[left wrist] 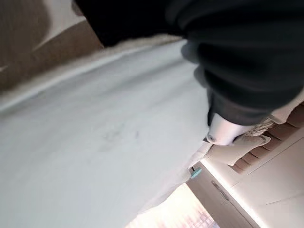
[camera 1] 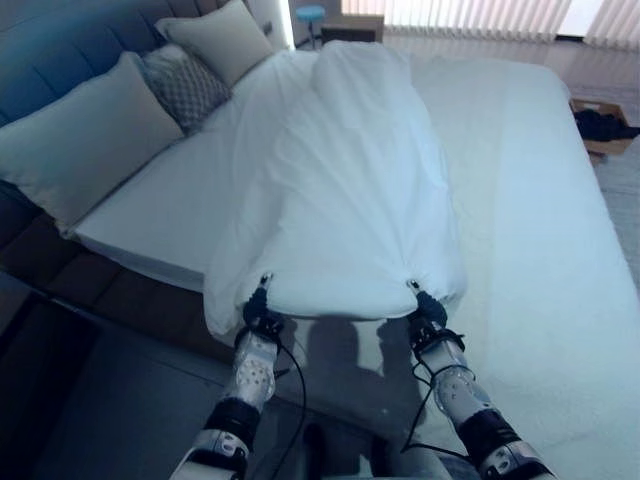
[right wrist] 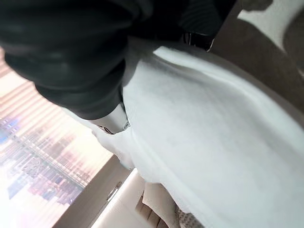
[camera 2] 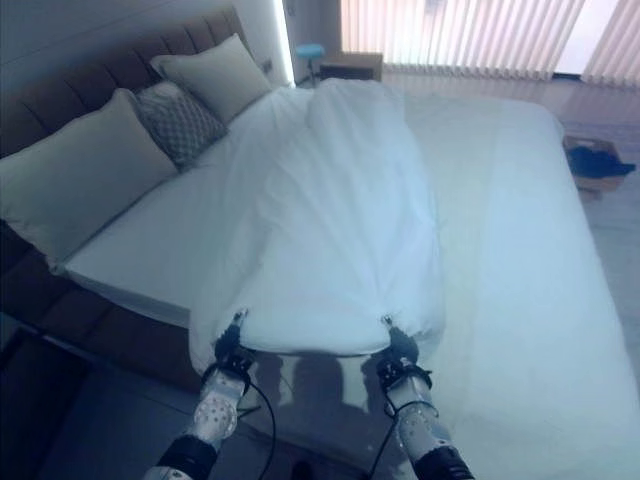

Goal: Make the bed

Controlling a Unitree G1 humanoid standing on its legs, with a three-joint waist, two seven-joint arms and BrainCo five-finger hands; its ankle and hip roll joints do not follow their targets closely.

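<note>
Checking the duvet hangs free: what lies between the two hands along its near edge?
Just the duvet edge itself, stretched between left hand and right hand; both eye views.

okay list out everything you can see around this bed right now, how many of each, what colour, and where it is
duvet: one, white, bunched in a long strip down the middle of the bed, near edge lifted
bed: one, white sheet, dark padded headboard along the robot's left
plain pillows: two, pale, against the headboard
patterned cushion: one, grey, between the two pillows
stool: one, teal top, on the floor beyond the bed
box: one, brown with dark cloth inside, on the floor at far right
left hand: one, pinching the duvet's near edge
right hand: one, pinching the same edge further right
</note>
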